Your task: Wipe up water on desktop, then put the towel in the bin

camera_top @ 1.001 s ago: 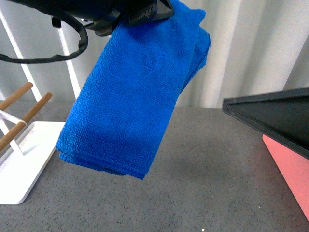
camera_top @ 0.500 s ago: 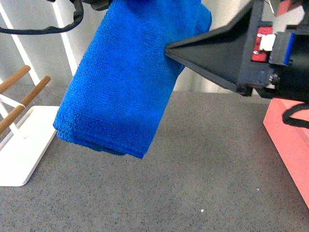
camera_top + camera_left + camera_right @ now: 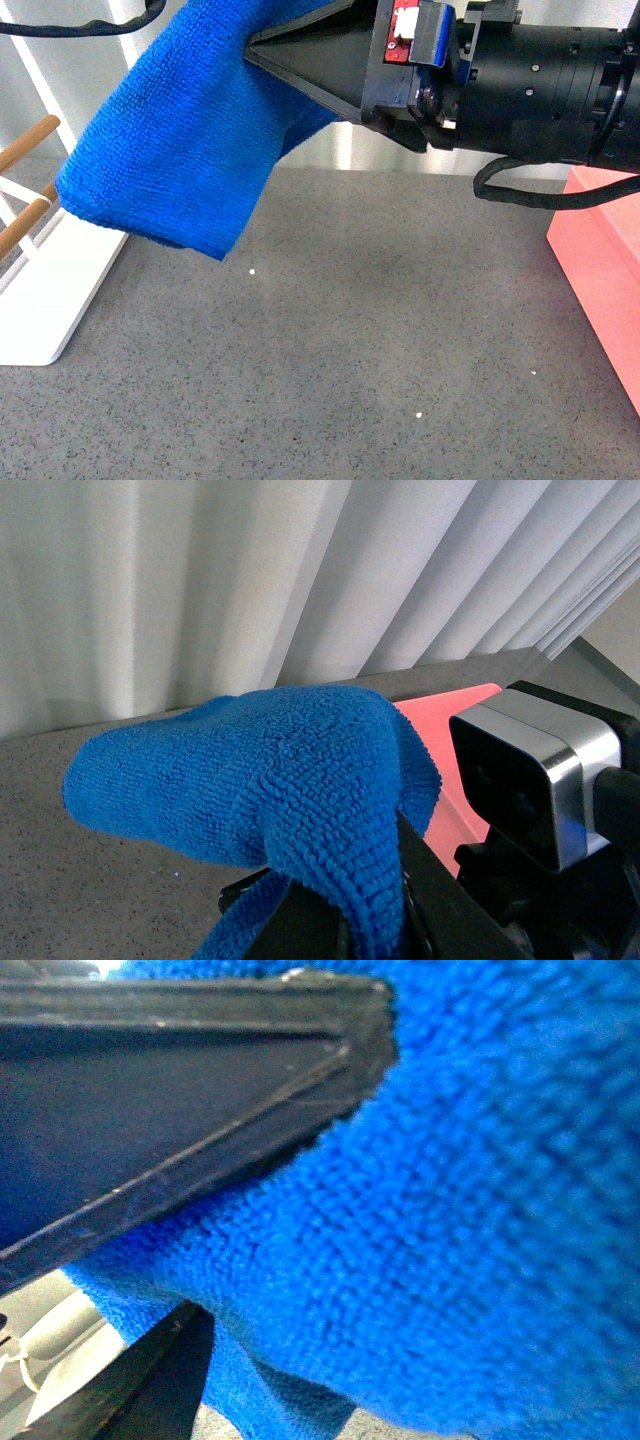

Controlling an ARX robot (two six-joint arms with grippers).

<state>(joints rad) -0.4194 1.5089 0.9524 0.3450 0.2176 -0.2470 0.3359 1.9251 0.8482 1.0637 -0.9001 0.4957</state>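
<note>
Towel: the blue terry towel [image 3: 170, 150] hangs folded in the air over the left part of the worktop [image 3: 380, 350], clear of the surface. In the front view its lower edge overlaps the rack (whether they touch, I cannot tell).
Left end effector: the left end effector [image 3: 365, 925] is out of the front view. In its own wrist view its dark fingers [image 3: 300, 935] are clamped on a fold of the towel, which bulges above them.
Right end effector: the right end effector [image 3: 290, 1170] reaches in from the right at towel height. Its jaws are spread wide, with the cloth lying between them and not pinched (blue pile fills most of its wrist view).
Worktop: dark grey and finely speckled, with a few tiny white specks [image 3: 252, 271] on it.
Bin: the salmon-pink bin [image 3: 600, 270] stands on the worktop at the right edge of the front view, well apart from the towel.
Rack: the white rack [image 3: 50, 310] with wooden rods [image 3: 30, 145] is at the left edge.
Backdrop: a pale pleated curtain [image 3: 200, 580].
</note>
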